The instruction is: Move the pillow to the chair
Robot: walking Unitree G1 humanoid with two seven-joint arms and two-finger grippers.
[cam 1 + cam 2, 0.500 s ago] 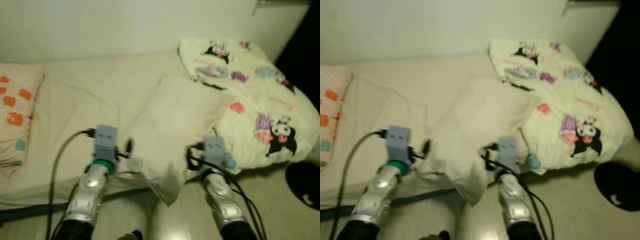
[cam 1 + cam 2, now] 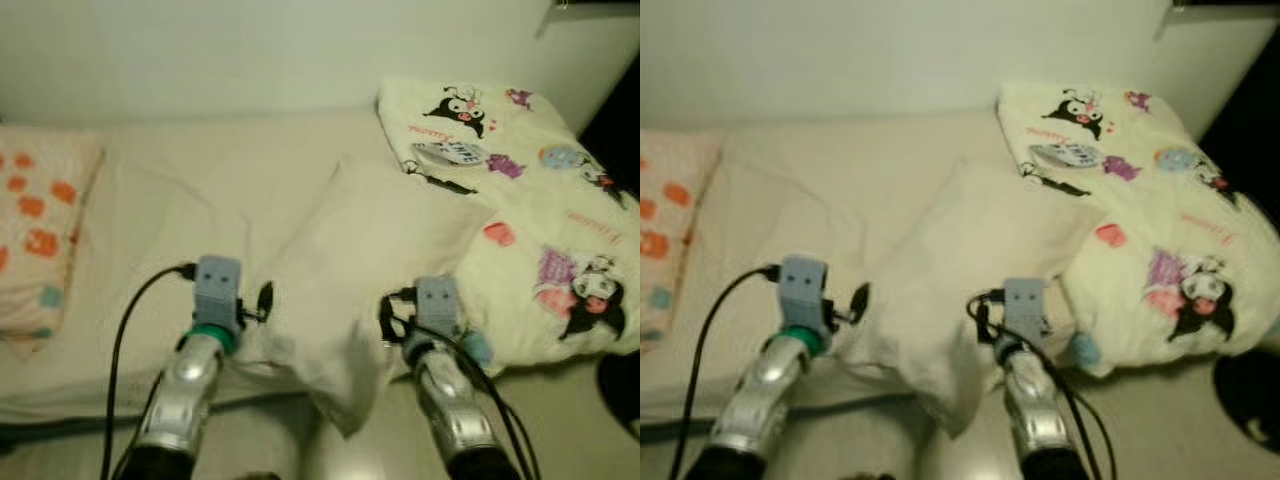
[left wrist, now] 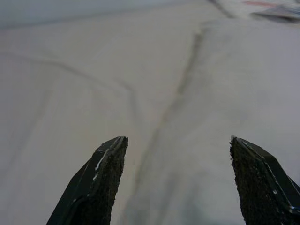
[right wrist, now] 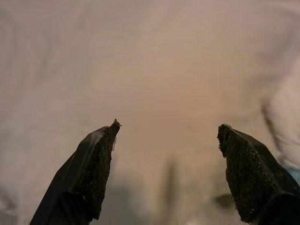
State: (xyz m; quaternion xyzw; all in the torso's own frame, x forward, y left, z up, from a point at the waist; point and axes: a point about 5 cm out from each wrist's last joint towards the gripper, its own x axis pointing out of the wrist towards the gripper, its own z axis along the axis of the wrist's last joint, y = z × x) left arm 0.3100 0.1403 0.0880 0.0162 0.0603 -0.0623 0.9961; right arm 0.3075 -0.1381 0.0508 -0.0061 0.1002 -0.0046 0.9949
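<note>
Pillow, plain and cream, is lying slantwise on the bed, its near corner hanging over the bed's front edge between the two arms. Its far end is resting against a quilt printed with cartoon figures, which is heaped at the robot's right. A second pillow with orange spots is sitting at the bed's left end, well apart from the plain one.

The left gripper is reaching in at the plain pillow's left edge. In the left wrist view its fingers are standing wide apart, with the pillow's seam and the sheet showing between them and nothing caught. From the head views I cannot tell whether the tips are touching the cloth.

The right gripper is sitting at the pillow's right edge, just beside the quilt. Its fingers are likewise spread open in the right wrist view, pale fabric lying ahead of them, unpinched.

A black cable is looping from the left wrist back along the silver arm. Pale floor is showing below the quilt.
</note>
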